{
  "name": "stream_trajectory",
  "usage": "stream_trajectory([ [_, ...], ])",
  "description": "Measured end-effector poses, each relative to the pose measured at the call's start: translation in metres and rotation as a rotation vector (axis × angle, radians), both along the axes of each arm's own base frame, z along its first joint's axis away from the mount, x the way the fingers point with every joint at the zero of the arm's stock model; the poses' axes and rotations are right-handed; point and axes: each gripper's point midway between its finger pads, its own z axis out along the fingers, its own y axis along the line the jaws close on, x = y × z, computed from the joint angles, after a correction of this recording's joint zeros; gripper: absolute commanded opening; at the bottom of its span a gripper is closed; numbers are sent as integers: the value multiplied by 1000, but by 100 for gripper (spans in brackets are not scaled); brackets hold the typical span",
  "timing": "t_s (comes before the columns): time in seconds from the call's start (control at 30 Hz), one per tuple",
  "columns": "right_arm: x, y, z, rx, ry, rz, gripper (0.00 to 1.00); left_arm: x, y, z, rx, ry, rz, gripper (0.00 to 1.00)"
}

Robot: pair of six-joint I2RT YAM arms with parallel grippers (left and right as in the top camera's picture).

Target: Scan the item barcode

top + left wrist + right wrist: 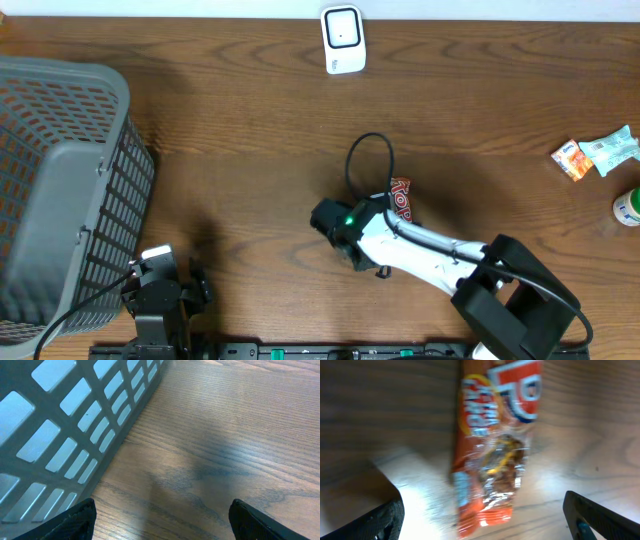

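Observation:
The item, an orange snack packet (401, 198), lies flat on the wooden table near the middle. My right gripper (345, 235) hovers beside it. In the right wrist view the packet (492, 450) is blurred and lies lengthwise between the spread fingers, untouched, so the right gripper (482, 505) is open. No barcode shows on the side I can see. A white scanner (342, 38) stands at the table's far edge. My left gripper (160, 290) rests at the front left, and the left wrist view shows this gripper (162, 522) open over bare wood.
A large grey mesh basket (60, 180) fills the left side, its wall (60, 435) close to the left gripper. Small packets (573, 159) (612, 148) and a bottle (628, 207) sit at the right edge. A black cable (368, 160) loops above the packet.

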Motion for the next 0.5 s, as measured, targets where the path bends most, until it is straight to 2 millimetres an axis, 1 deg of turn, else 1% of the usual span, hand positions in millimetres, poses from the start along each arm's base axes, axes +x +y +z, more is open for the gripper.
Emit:
stream_trajectory([
  [0.07,2,-9,0,-12,8,-33,89,0,0,0,0,0,0,85],
  [0.1,3,-13,-1,-19,11,-50,82,0,0,0,0,0,0,85],
  [0.13,3,-19,-2,-28,20,-66,71,0,0,0,0,0,0,85],
  [0.17,4,-24,-2,-36,24,-87,51,0,0,0,0,0,0,85],
  [0.2,3,-27,-5,-37,32,-104,35,0,0,0,0,0,1,85],
  [0.23,2,-32,-7,-42,45,-116,21,0,0,0,0,1,0,85],
  [0.27,1,-35,-10,-49,55,-124,16,0,0,0,0,0,0,85],
  [0.3,-1,-39,-13,-57,69,-134,5,0,0,0,0,0,0,85],
  [0.33,-1,-41,-16,-63,77,-139,1,0,0,0,0,0,0,85],
  [0.4,-2,-43,-20,-61,84,-147,1,0,0,0,0,0,0,85],
  [0.5,1,-41,-20,-54,78,-142,1,0,0,0,0,0,0,85],
])
